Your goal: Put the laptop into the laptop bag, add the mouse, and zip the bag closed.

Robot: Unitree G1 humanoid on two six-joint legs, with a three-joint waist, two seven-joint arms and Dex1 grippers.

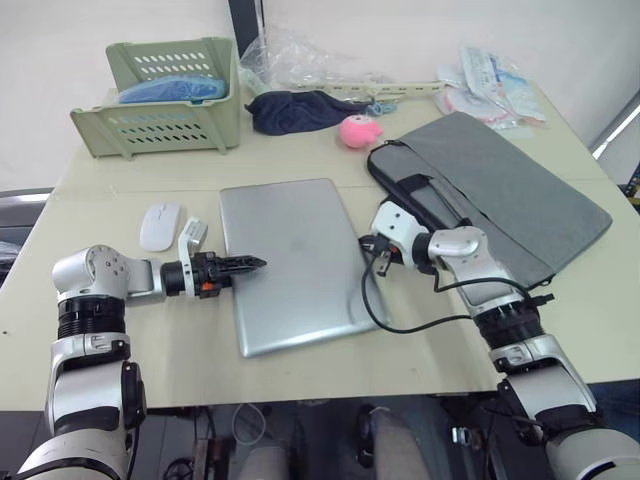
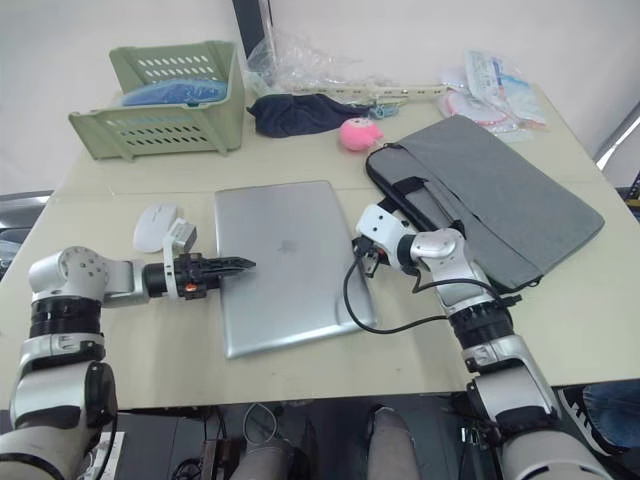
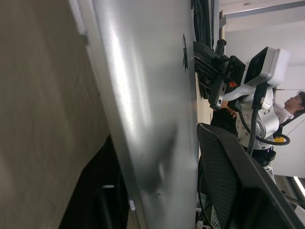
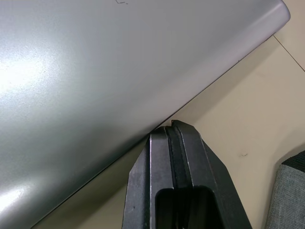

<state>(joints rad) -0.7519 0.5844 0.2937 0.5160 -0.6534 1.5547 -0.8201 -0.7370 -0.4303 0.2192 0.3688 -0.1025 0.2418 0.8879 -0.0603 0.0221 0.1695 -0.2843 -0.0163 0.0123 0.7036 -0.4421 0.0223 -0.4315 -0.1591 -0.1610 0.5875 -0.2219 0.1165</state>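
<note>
The silver-grey laptop (image 1: 295,262) lies closed and flat in the middle of the table. The grey laptop bag (image 1: 500,190) lies to its right, angled toward the far right corner. The white mouse (image 1: 160,226) rests left of the laptop. My left gripper (image 1: 255,264) reaches in from the left across the laptop's left edge, with one finger (image 3: 233,186) over the lid and the other (image 3: 97,195) at the underside, open around that edge. Between laptop and bag, my right gripper (image 4: 170,128) is shut and empty, its tip on the table against the laptop's right edge.
A green basket (image 1: 165,95) with a blue item stands at the far left. A dark cloth (image 1: 295,108), a pink plush toy (image 1: 358,131), clear plastic bags (image 1: 300,60) and packets (image 1: 490,80) line the back. A black cable (image 1: 385,312) loops over the laptop's near right corner.
</note>
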